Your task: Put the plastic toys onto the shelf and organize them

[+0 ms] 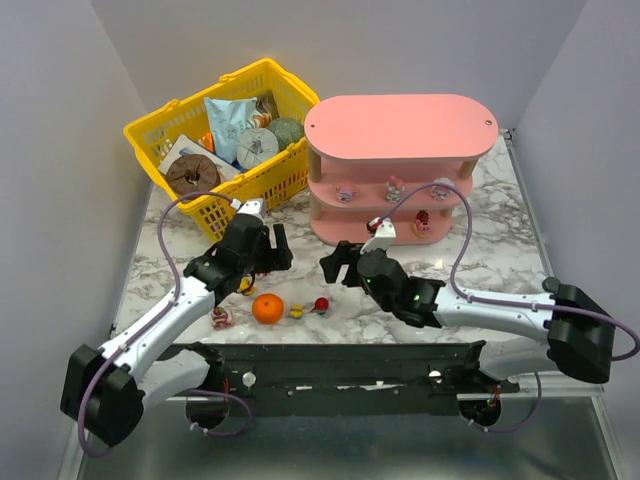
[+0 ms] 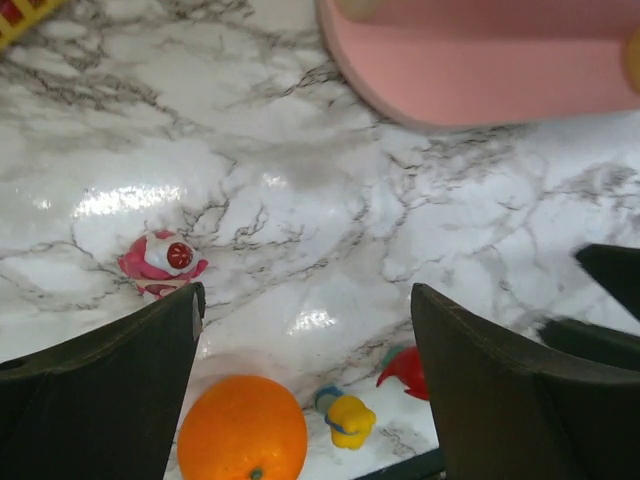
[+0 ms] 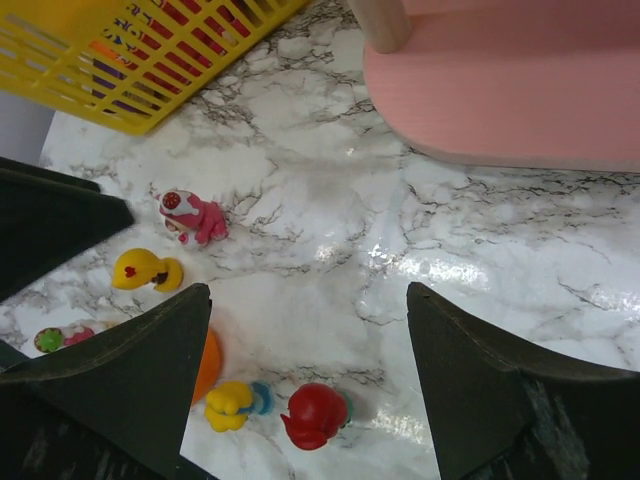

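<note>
Several plastic toys lie on the marble near the front: a pink one (image 1: 221,318), a yellow one (image 1: 246,287), a yellow-blue one (image 1: 297,311) and a red one (image 1: 321,303). Others stand on the pink shelf's (image 1: 400,125) lower boards, such as one (image 1: 346,193) and another (image 1: 422,222). My left gripper (image 1: 275,255) hangs open above the table; its wrist view shows the pink toy (image 2: 160,262), yellow-blue toy (image 2: 347,417) and red toy (image 2: 405,370) below the empty jaws (image 2: 305,300). Facing it, my right gripper (image 1: 335,262) is open and empty (image 3: 308,290), over the red toy (image 3: 315,415) and yellow-blue toy (image 3: 235,403).
An orange ball (image 1: 267,308) sits among the loose toys. A yellow mesh basket (image 1: 150,130) of packaged goods stands at the back left, beside the shelf. Grey walls close in on both sides. The two grippers are close together, fingertips nearly meeting.
</note>
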You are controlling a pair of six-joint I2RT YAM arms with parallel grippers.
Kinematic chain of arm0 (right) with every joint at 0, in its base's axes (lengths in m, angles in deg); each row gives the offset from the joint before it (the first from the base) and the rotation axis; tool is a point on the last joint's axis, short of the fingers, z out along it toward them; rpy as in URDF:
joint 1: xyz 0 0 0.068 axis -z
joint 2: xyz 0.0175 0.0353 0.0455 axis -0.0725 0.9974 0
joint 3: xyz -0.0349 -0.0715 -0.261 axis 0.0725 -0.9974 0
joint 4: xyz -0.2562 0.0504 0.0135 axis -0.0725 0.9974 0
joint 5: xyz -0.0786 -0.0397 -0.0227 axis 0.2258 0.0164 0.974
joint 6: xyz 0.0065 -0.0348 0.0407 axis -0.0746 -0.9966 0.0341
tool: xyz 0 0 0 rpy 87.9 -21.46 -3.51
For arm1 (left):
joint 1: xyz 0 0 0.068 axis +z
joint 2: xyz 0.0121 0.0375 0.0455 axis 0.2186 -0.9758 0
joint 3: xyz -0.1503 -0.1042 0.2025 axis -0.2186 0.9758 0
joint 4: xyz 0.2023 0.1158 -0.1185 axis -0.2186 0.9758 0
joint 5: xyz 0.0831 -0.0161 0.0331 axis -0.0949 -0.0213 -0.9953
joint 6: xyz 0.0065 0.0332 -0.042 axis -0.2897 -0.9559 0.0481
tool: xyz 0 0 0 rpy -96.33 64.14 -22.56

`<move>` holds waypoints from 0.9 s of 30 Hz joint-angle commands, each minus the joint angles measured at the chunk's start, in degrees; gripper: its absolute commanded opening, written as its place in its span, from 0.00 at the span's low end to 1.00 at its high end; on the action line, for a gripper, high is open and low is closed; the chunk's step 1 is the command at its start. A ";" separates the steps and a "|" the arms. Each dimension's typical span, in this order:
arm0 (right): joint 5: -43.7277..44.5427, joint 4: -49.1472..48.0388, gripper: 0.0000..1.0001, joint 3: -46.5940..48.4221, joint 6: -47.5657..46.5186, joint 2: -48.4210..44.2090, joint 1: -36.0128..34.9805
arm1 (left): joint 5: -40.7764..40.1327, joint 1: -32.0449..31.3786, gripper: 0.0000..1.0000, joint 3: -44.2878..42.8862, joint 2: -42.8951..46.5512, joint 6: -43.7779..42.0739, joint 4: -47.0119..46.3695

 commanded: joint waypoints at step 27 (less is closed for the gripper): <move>5.89 11.20 0.88 -8.12 2.16 -20.35 -0.19 | -23.91 -4.07 0.65 10.67 -12.72 3.78 -16.53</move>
